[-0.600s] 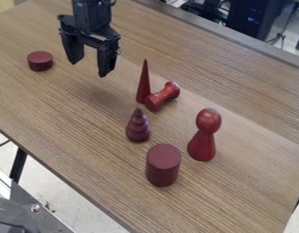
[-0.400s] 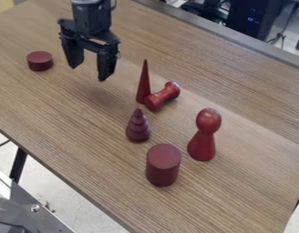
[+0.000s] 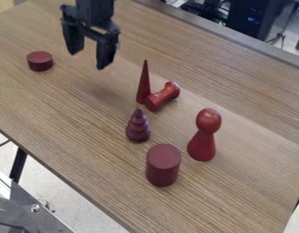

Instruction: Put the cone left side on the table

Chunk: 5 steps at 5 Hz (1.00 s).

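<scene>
Standing apart, slim cone (image 3: pixel 144 85) right of open hand (image 3: pixel 87 61) in view

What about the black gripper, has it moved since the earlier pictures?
Yes, the gripper has shifted toward the view's top edge, judged against the flat round block, which stayed in place.

Wood-grained table (image 3: pixel 85 150), glossy red spool (image 3: pixel 162 96), matt cylinder (image 3: pixel 163 165)

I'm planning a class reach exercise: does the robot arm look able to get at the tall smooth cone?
Probably yes: the open, empty gripper hangs near the cone, whose upper part stands free, though the dumbbell-shaped piece beside its base could hinder a low grasp.
</scene>
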{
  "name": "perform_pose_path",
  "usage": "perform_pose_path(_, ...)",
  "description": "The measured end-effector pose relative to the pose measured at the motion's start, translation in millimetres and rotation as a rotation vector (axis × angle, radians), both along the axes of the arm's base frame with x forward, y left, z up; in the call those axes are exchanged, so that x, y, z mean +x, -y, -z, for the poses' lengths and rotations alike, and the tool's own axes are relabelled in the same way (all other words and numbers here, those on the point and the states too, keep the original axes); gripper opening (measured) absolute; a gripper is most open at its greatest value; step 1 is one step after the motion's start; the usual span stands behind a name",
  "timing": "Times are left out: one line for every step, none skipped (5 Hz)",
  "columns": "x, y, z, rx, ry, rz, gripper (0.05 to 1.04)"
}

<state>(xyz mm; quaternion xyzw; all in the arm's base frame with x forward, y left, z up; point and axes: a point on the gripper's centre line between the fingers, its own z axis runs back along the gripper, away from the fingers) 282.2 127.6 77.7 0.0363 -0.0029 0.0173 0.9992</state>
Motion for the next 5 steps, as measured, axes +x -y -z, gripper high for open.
perform_pose_path(7,3,-24.9,0.019,0.071,0.016,0.999)
perform_pose_path(18,18,-43.9,0.009,0.086,0.057,0.999)
perform_pose_path(28,36,-60.0,0.002,0.086,0.097,0.999)
perform_pose_path(37,53,-76.6,0.028,0.065,0.111,0.999)
perform_pose_path(48,68,-59.8,-0.023,-0.045,0.125,0.999)
